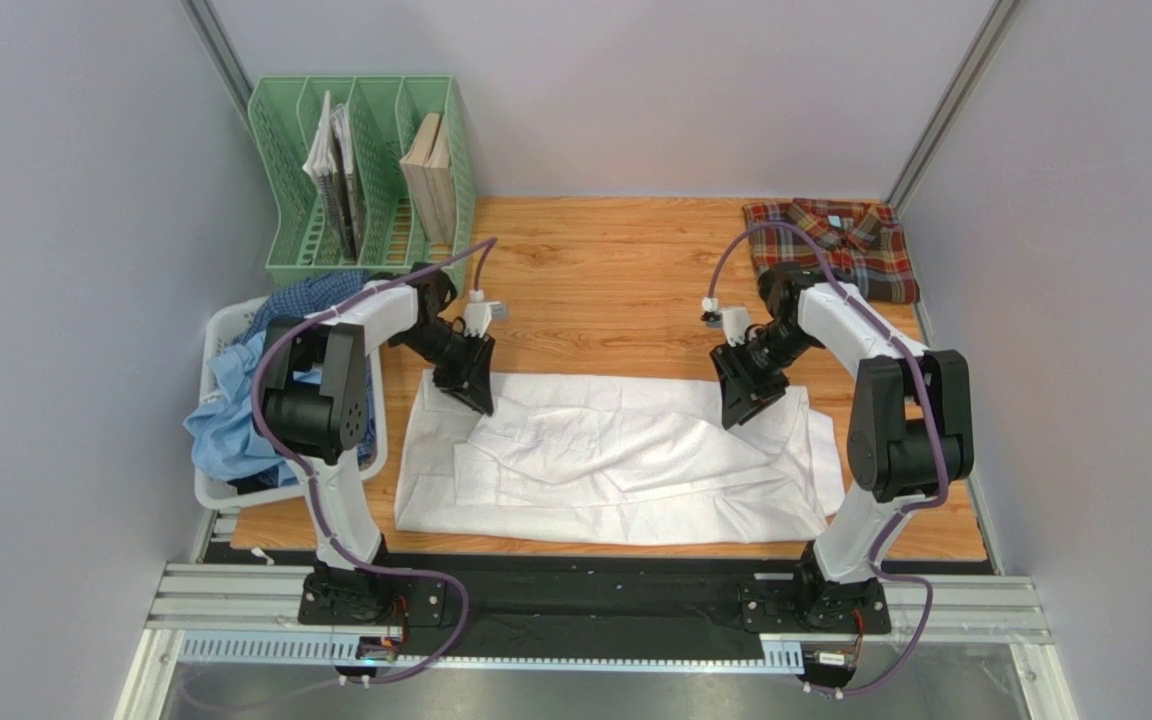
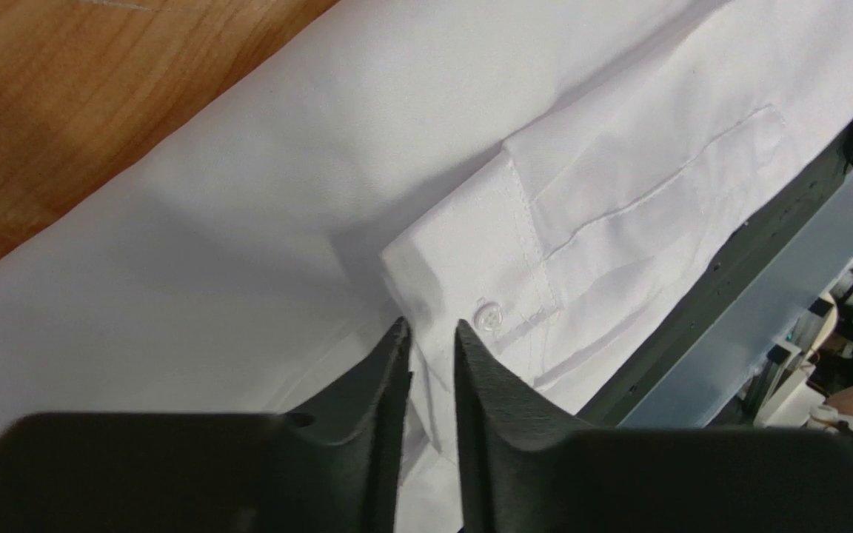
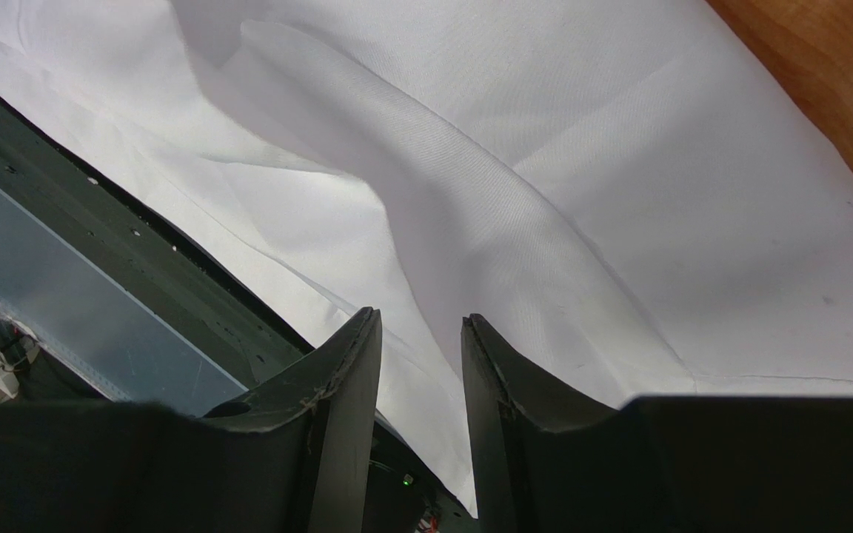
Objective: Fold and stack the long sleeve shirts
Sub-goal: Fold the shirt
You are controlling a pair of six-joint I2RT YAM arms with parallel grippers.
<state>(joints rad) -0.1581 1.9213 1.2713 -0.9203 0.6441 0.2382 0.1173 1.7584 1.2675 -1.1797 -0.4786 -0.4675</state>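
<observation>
A plain white long sleeve shirt [image 1: 612, 458] lies spread across the near half of the wooden table. My left gripper [image 1: 470, 393] hovers over its far left edge. In the left wrist view this gripper [image 2: 431, 333] has its jaws a narrow gap apart, just above a buttoned cuff [image 2: 487, 283], with cloth showing between them. My right gripper [image 1: 748, 405] is over the shirt's far right edge. In the right wrist view this gripper [image 3: 420, 328] is open over a raised fold of white cloth [image 3: 476, 211]. A plaid shirt [image 1: 838, 240] lies folded at the back right.
A white basket [image 1: 225, 333] at the left table edge holds blue shirts [image 1: 244, 413]. A green file rack [image 1: 364, 173] with books stands at the back left. Bare wood [image 1: 597, 285] lies between rack and plaid shirt. Grey walls enclose the table.
</observation>
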